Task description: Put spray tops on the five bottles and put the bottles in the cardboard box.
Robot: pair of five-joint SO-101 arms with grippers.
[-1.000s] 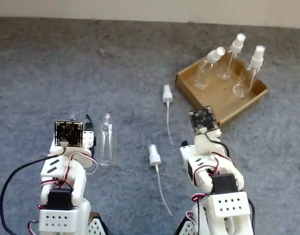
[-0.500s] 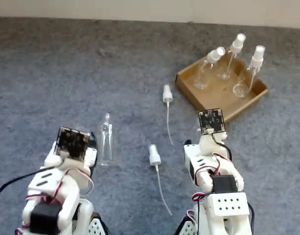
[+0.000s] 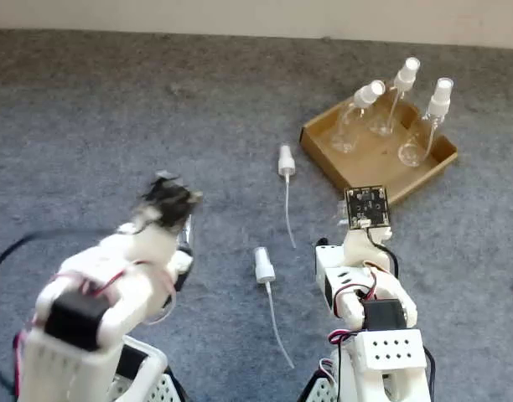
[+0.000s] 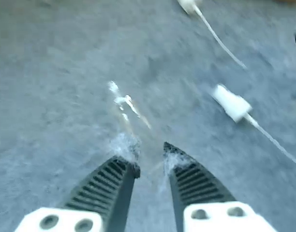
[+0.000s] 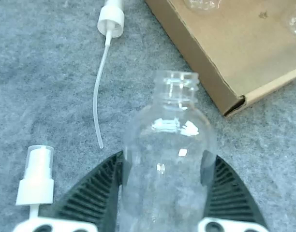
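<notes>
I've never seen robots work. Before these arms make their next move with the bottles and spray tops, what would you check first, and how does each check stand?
1. Right end effector holds the clear open-necked plastic bottle: ok, fingers sit on both sides.
2. That bottle's neck is uncapped, ready for a top: ok.
3. Left end effector open: not yet.
4. Left end effector lined up with the clear plastic bottle lying on the grey carpet: cannot tell, blurred.
5. Two white plastic spray tops lie loose on the carpet: ok.
6. Brown cardboard box has bare floor left: ok.
</notes>
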